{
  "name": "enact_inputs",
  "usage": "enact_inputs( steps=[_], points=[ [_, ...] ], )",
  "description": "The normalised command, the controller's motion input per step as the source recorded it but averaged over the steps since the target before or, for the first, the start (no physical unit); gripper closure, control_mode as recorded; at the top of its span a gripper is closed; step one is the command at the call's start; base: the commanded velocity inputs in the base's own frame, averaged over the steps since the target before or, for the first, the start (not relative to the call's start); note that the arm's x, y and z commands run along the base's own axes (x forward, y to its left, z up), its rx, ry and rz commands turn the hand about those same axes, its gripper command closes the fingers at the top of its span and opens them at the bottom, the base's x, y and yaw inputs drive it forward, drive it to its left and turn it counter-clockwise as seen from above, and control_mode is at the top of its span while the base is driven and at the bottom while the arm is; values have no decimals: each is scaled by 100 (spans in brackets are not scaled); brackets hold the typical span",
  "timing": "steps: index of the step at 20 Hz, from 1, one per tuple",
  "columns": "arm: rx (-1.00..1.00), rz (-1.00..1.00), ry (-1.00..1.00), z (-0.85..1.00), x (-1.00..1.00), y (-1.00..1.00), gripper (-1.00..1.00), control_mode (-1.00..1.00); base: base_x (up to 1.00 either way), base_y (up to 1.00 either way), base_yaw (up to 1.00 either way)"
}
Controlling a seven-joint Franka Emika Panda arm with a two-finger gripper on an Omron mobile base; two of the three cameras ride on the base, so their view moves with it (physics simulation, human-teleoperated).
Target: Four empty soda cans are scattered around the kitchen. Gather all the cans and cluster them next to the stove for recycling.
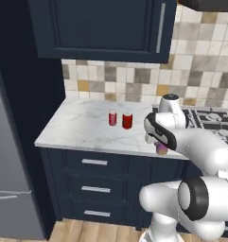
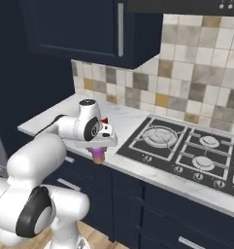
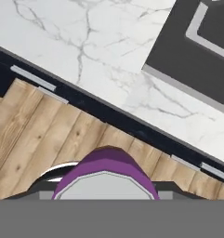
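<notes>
Nearest, the gripper (image 2: 98,150) is closed around the purple can (image 2: 97,155), apparently over the counter edge just left of the stove (image 2: 186,146). Empty, it's likely light and dentable; hold mid-body, gently. Farther left of the stove stand two red cans (image 1: 120,119).

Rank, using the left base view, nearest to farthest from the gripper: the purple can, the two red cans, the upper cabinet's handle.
1. Purple can: held in the gripper.
2. Two red cans: on the counter to the left.
3. Cabinet handle: high above.
</notes>
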Motion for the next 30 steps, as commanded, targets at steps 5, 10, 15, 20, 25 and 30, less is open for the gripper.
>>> enact_inputs(
  steps=[5, 10, 15, 20, 25, 30],
  points=[
    [0, 0, 0, 0, 0, 0, 100, 100, 41, 54, -16],
    [0, 0, 0, 0, 0, 0, 100, 100, 45, 45, -25],
    [0, 0, 0, 0, 0, 0, 100, 100, 51, 37, -30],
    [0, 0, 0, 0, 0, 0, 100, 100, 49, 42, -21],
    [0, 0, 0, 0, 0, 0, 100, 100, 55, 35, -22],
    [0, 0, 0, 0, 0, 0, 100, 100, 32, 24, -17]
  ],
)
